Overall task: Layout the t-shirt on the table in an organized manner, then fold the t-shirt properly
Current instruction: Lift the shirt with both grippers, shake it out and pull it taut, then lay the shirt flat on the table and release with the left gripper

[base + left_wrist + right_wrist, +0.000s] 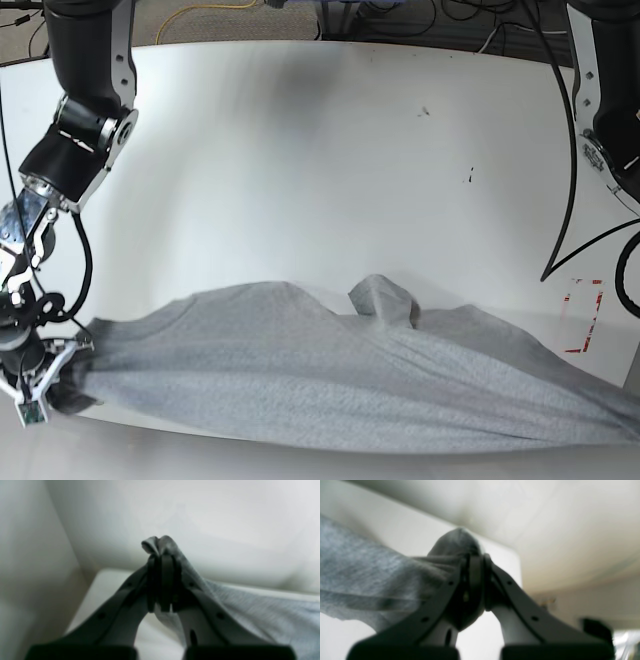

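The light grey t-shirt (330,370) is stretched as a long band across the near part of the white table (300,150), with one bump of cloth standing up near its middle. No lettering shows. At the band's left end in the base view, my right gripper (55,375) is shut on a bunched corner. In the right wrist view that gripper (475,560) pinches the t-shirt (357,567), which trails off to the left. My left gripper (161,557) is shut on a fold of the t-shirt (250,605), lifted above the table (100,595). In the base view that gripper lies beyond the lower right edge.
A red-and-white rectangular mark (583,315) sits near the table's right edge. Black arm cables (565,200) hang at the right, and more cables lie beyond the far edge. The right arm's body (85,100) stands over the table's left side.
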You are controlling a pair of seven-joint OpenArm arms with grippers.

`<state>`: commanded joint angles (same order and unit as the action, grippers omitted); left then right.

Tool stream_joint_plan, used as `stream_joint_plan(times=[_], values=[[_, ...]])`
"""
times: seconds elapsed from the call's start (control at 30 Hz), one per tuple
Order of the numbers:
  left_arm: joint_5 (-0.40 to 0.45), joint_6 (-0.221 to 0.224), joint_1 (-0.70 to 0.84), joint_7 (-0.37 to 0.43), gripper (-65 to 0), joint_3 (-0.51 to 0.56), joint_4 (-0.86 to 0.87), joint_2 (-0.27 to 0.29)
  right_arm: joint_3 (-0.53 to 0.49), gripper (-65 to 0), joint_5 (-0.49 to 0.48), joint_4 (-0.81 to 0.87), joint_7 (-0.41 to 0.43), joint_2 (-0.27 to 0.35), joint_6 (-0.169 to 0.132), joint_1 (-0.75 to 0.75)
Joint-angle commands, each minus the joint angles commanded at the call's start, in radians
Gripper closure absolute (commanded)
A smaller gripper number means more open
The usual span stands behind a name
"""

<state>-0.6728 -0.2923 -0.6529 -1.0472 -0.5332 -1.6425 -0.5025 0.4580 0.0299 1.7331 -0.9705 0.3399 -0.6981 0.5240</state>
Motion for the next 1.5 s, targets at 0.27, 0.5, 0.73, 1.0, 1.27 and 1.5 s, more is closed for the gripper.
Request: stream_joint_plan(times=[0.27, 0.5, 0.73, 1.0, 1.27, 1.5], values=[[-0.081, 0.000, 0.265, -0.005, 0.0, -0.081, -0.061, -0.003, 0.112, -0.3, -0.006, 0.077, 0.005, -0.115, 0.000, -0.252], [-0.146, 0.000, 0.499, -0.005, 0.0, -0.155, -0.098, -0.003, 0.169, -0.2, -0.006, 0.121, 0.008, -0.209, 0.000, -0.414], [-0.207, 0.000, 0.689, -0.005, 0.0, -0.209, -0.098, -0.003, 0.207, -0.2, -0.006, 0.146, 0.008, -0.264, 0.000, -0.519], [-0.201, -0.002, 0.847, -0.005, 0.0, -0.216, -0.095, -0.005, 0.209, -0.2, -0.005, 0.157, 0.008, -0.304, 0.000, -0.623], [-0.190, -0.002, 0.968, -0.005, 0.0, -0.216, -0.091, -0.005, 0.210, -0.2, -0.006, 0.152, 0.008, -0.319, 0.000, -0.695], [-0.121, -0.023, 1.008, -0.005, 0.0, -0.216, -0.091, -0.002, 0.210, -0.2, -0.005, 0.150, 0.046, -0.325, 0.000, -0.743]])
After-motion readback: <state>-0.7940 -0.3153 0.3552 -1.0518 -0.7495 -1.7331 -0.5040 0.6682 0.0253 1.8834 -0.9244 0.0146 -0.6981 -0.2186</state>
